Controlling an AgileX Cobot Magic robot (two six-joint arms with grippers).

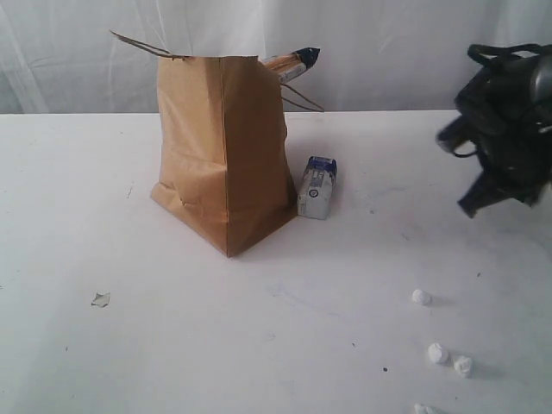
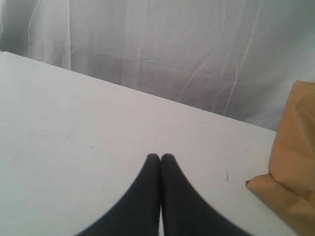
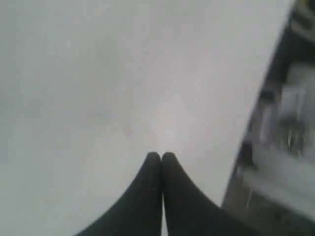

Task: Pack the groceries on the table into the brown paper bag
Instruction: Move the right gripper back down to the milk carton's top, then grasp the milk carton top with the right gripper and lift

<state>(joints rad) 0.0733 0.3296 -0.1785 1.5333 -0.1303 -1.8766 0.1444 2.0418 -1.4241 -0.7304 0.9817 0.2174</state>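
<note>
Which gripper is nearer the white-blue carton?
Right. The right gripper is on the same side of the brown paper bag as the white-blue carton; the left gripper is beyond the bag's opposite side.

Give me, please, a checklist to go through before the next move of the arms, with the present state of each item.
1. Brown paper bag stands upright on the table: ok.
2. Free room inside the bag: cannot tell; the spaghetti pack sticks out of its top.
3. White-blue carton packed: not ok; it is on the table beside the bag.
4. Small white lumps packed: not ok; they lie loose on the table.
5. Right gripper open for a pick: not ok; shut, holding nothing.
6. Left gripper open: not ok; shut, holding nothing.
</note>
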